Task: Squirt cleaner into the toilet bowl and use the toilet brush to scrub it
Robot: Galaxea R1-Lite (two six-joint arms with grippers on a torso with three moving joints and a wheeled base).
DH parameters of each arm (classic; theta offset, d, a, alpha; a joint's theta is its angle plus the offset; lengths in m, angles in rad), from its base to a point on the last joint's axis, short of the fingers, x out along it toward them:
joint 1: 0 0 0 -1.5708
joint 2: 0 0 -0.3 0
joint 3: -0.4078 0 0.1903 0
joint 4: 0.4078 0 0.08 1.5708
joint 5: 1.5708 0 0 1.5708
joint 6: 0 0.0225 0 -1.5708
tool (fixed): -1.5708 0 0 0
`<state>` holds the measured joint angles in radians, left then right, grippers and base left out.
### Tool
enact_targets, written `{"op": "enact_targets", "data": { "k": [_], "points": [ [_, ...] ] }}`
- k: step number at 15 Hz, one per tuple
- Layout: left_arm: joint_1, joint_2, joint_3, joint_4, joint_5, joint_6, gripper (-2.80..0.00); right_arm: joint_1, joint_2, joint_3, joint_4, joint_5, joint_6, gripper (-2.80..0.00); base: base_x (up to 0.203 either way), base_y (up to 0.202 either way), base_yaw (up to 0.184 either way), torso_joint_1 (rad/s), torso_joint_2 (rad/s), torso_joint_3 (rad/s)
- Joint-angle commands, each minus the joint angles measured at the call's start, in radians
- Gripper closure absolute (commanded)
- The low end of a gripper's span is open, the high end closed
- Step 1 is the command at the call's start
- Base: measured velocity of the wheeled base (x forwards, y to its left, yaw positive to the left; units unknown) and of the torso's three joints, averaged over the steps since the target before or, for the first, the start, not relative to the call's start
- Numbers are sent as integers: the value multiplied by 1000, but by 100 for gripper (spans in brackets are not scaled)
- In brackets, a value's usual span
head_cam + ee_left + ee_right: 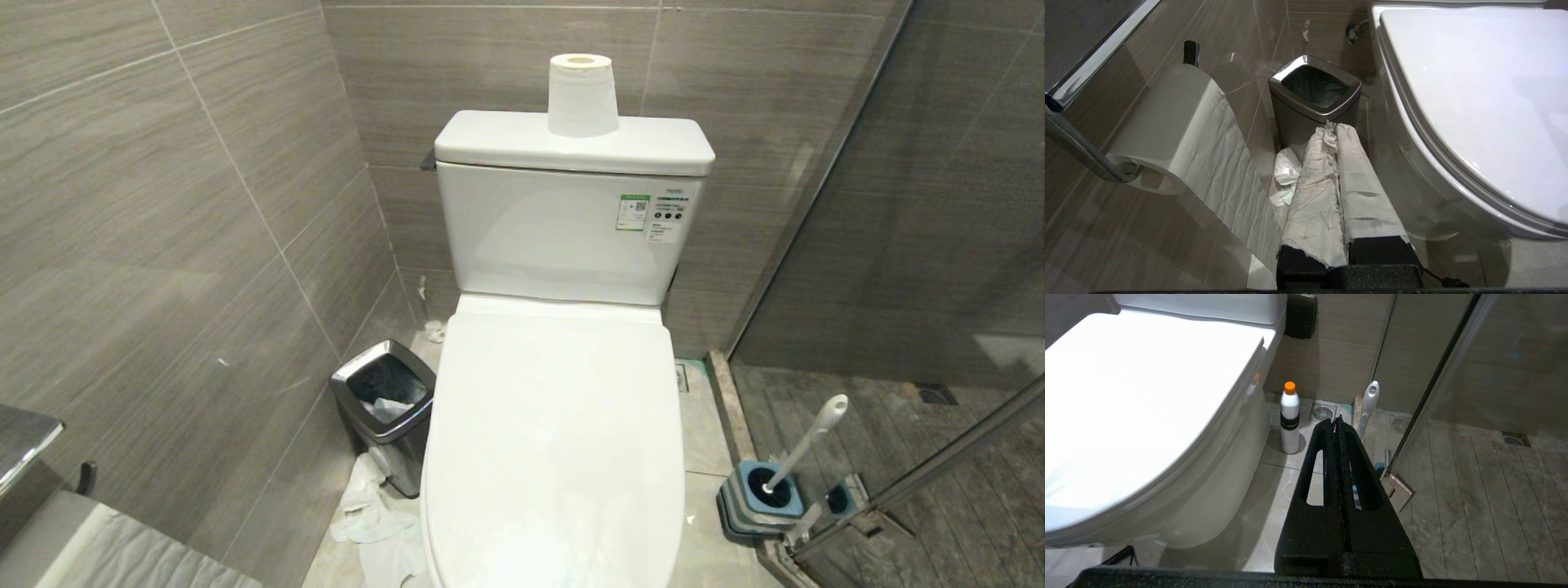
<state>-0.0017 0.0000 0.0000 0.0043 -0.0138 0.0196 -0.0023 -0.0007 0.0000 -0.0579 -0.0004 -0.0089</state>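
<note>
1. The left hand [1337, 128] hangs low beside the toilet, its paper-wrapped fingers pressed together on nothing; the right hand [1336, 424] hangs on the other side, fingers likewise closed and empty. Neither touches anything, which suggests both arms are parked.
2. The toilet bowl [555, 441] has its lid down, so the basin is covered and no cleaner can go in yet.
3. The bin [384, 408] sits on the floor just left of the toilet.
4. The toilet brush [808, 445] leans in its holder [755, 494] on the right by the glass door, probably kept within reach.
5. A white bottle [1289, 418] with an orange cap, likely the cleaner, stands upright beside the toilet's base.
</note>
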Motion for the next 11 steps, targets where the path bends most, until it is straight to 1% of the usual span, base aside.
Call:
{"op": "enact_targets", "data": {
  "k": [1, 5, 11],
  "points": [
    [0, 2, 2, 0, 0, 0, 0, 0, 1, 26, 0, -1, 1, 0, 0, 0, 0, 0, 0, 0],
    [0, 2, 2, 0, 0, 0, 0, 1, 1, 25, 1, -18, 10, 0, 0, 0, 0, 0, 0, 0],
    [0, 2, 2, 0, 0, 0, 0, -1, 0, 26, -2, -16, 12, 0, 0, 0, 0, 0, 0, 0]
  ]
}}
